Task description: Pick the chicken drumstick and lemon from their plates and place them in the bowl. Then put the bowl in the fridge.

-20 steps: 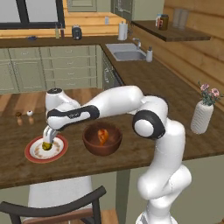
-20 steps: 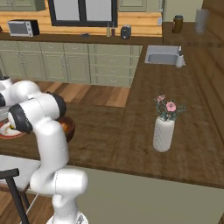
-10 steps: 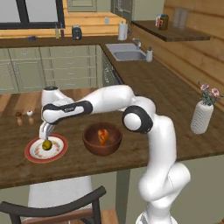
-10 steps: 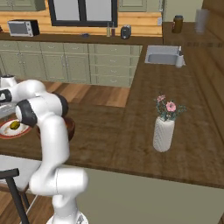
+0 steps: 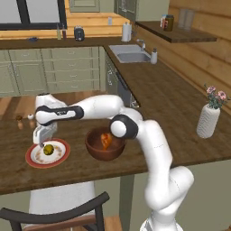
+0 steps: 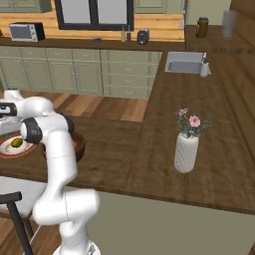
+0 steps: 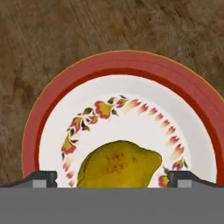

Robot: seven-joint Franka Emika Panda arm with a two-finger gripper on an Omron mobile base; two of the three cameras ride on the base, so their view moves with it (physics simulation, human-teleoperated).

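Yellow-green lemon point(image 7: 119, 164) sits just below my wide-apart claw point(image 7: 112, 178) tips on the red-rimmed plate point(image 7: 57, 98); an off-centre squeeze could roll it free.

A yellow-green lemon point(image 5: 48, 148) with brown flecks lies on a round white plate with a red rim point(image 5: 32, 158) and a ring of painted flowers, at the left of the left base view on the brown wooden counter; in the hand view the lemon point(image 7: 119, 164) sits at the bottom centre. Just to its right stands the deep reddish-brown bowl point(image 5: 96, 152), upright, with the orange-brown chicken drumstick point(image 5: 106, 140) inside it. In the right base view the plate point(image 6: 6, 152) is at the left edge.
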